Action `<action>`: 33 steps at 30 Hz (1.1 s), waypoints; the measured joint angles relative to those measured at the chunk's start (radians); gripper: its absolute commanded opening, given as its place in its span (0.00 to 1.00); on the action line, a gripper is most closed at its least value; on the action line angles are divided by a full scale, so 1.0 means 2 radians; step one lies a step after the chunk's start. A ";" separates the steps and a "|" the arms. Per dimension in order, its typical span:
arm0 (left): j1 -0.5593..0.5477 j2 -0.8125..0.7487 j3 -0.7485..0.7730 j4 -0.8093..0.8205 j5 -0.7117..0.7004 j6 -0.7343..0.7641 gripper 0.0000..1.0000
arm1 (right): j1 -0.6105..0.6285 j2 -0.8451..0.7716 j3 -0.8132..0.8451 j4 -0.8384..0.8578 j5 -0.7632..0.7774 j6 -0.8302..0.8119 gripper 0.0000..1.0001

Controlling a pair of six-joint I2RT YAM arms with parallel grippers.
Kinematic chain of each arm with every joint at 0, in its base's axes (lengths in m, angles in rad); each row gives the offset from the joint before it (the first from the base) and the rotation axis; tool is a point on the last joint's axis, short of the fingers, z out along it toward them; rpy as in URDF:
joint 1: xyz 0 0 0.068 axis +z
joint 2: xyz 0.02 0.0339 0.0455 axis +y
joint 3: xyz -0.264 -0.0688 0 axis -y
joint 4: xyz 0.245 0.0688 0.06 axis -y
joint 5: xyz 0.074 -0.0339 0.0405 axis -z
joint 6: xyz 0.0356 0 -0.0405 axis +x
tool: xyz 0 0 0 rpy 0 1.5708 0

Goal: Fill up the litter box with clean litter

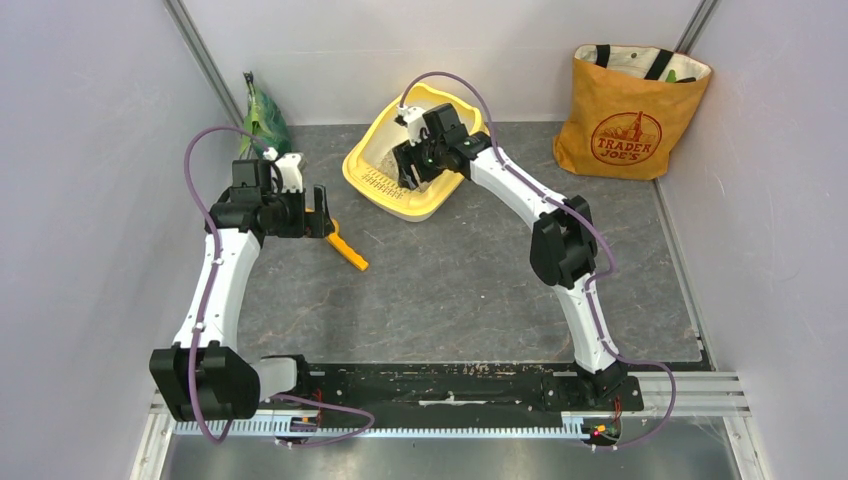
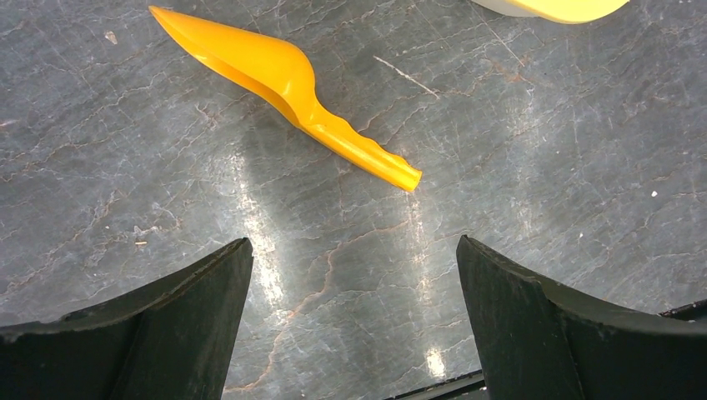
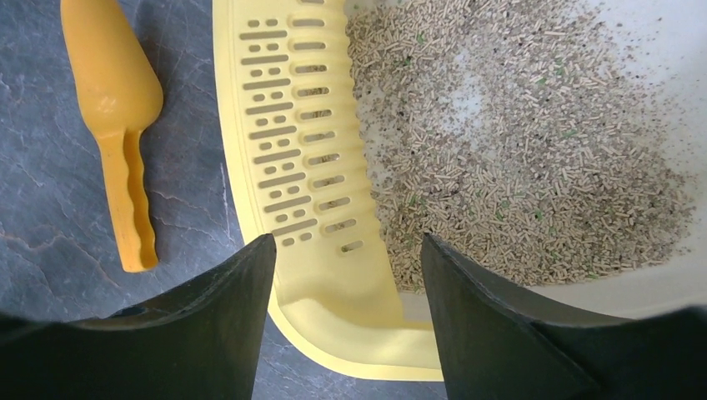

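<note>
The yellow litter box (image 1: pixel 420 207) sits at the back middle of the table, its slotted grate (image 3: pixel 300 125) at the near-left end. Grey-beige litter (image 3: pixel 517 150) thinly covers part of its pale floor. My right gripper (image 1: pixel 412 170) hangs open and empty over the grate end, its jaws astride the box's corner rim (image 3: pixel 346 250). My left gripper (image 1: pixel 322 213) is open and empty above the bare table (image 2: pixel 354 275), just short of the orange-yellow scoop (image 2: pixel 283 75). The crinkly green litter bag (image 1: pixel 262 120) leans against the back left wall.
The scoop (image 1: pixel 347 250) lies flat on the table left of the box and also shows in the right wrist view (image 3: pixel 117 108). An orange tote bag (image 1: pixel 630 110) stands at the back right. Walls close in on both sides.
</note>
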 measured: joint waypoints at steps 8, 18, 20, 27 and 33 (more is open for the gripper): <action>0.000 -0.005 0.000 0.000 0.000 0.000 0.98 | 0.000 0.014 -0.008 -0.005 -0.013 -0.030 0.64; 0.000 -0.006 0.000 0.000 0.000 0.000 0.98 | -0.001 0.017 -0.019 -0.015 -0.025 -0.073 0.57; 0.000 -0.007 0.000 0.000 0.000 0.000 0.98 | -0.003 0.013 -0.025 -0.017 -0.032 -0.083 0.55; 0.000 -0.008 0.000 0.000 0.000 0.001 0.99 | -0.013 -0.022 -0.064 -0.066 -0.071 -0.137 0.52; 0.000 -0.008 0.000 0.000 0.000 0.003 0.98 | -0.027 -0.062 -0.111 -0.129 -0.102 -0.186 0.50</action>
